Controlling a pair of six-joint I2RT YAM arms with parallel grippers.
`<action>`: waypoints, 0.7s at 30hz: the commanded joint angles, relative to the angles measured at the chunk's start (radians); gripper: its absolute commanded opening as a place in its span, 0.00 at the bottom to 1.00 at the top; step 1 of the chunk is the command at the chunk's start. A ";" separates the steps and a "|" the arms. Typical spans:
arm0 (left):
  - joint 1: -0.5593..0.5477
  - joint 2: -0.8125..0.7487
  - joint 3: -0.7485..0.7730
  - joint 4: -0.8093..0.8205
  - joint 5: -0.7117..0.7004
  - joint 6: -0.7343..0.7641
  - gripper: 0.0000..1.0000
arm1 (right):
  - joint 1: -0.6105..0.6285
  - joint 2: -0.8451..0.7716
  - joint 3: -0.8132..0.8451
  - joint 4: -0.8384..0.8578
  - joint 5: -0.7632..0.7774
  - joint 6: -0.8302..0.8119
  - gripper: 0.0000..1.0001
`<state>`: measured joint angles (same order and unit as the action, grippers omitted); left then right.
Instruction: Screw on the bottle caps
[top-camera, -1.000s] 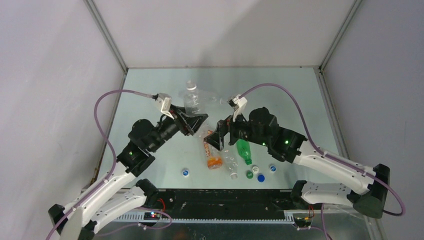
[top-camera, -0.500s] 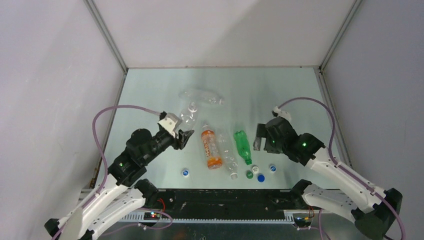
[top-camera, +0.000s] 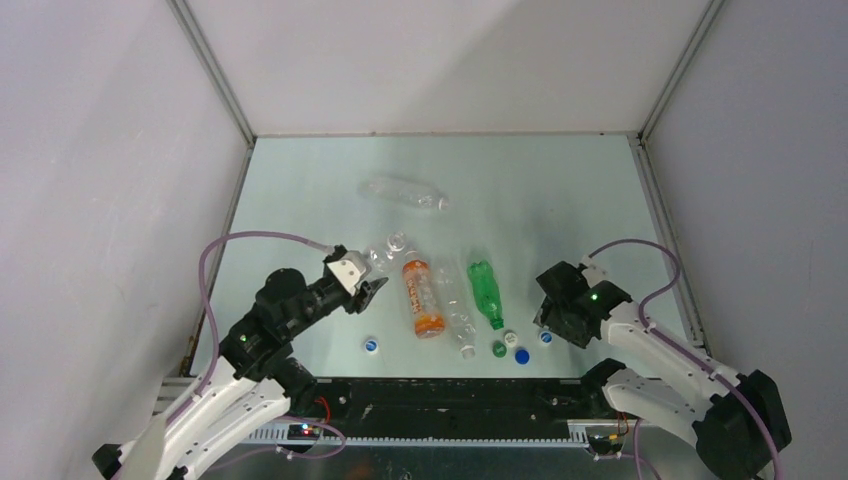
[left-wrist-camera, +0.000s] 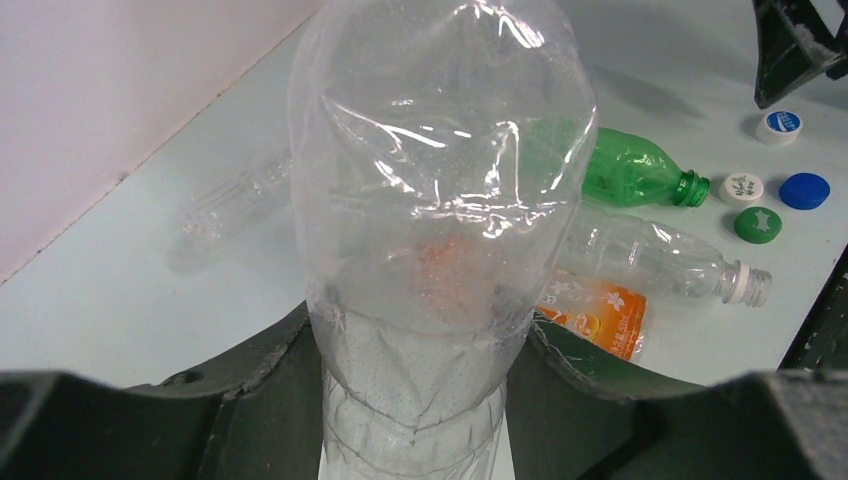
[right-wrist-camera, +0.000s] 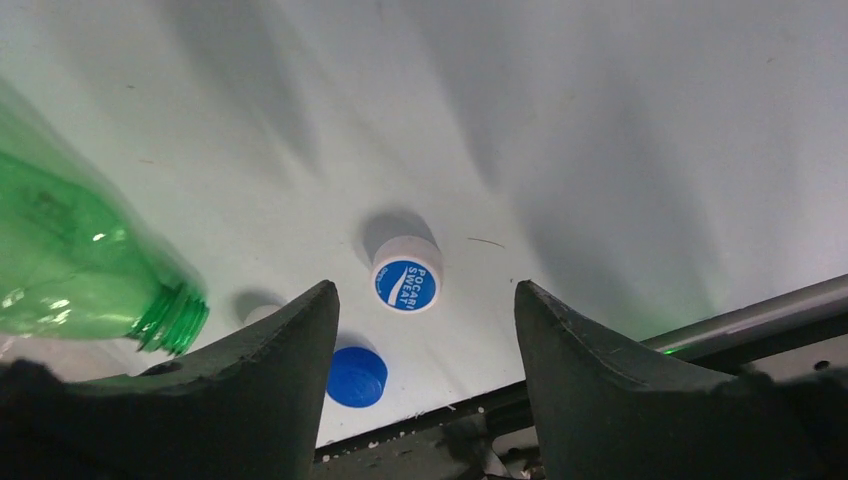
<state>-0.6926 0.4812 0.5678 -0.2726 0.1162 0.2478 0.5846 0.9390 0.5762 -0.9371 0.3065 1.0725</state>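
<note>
left tool (left-wrist-camera: 415, 372) gripped a clear bottle (left-wrist-camera: 440, 190), probably near its base. right tool (right-wrist-camera: 425, 330) was spread wide above a blue-and-white cap (right-wrist-camera: 407, 284) on the bench (right-wrist-camera: 600, 150).

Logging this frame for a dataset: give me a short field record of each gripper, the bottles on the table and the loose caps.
left gripper: shut on held clear bottle
right gripper: open, aimed at blue-and-white cap
lying bottles: orange bottle, green bottle (uncapped), near clear bottle, far clear bottle
other loose caps: white cap, green cap, blue cap, second blue-and-white cap
</note>
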 joint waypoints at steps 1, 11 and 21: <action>0.003 0.003 -0.011 0.020 0.034 0.062 0.51 | -0.008 0.044 -0.044 0.095 -0.034 0.087 0.66; 0.003 0.030 0.009 -0.020 0.074 0.080 0.48 | -0.015 0.115 -0.065 0.162 -0.056 0.093 0.54; 0.003 0.040 0.013 -0.033 0.081 0.090 0.48 | -0.017 0.137 -0.073 0.160 -0.076 0.093 0.44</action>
<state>-0.6926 0.5152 0.5678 -0.3111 0.1738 0.3138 0.5716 1.0729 0.5056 -0.7895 0.2272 1.1450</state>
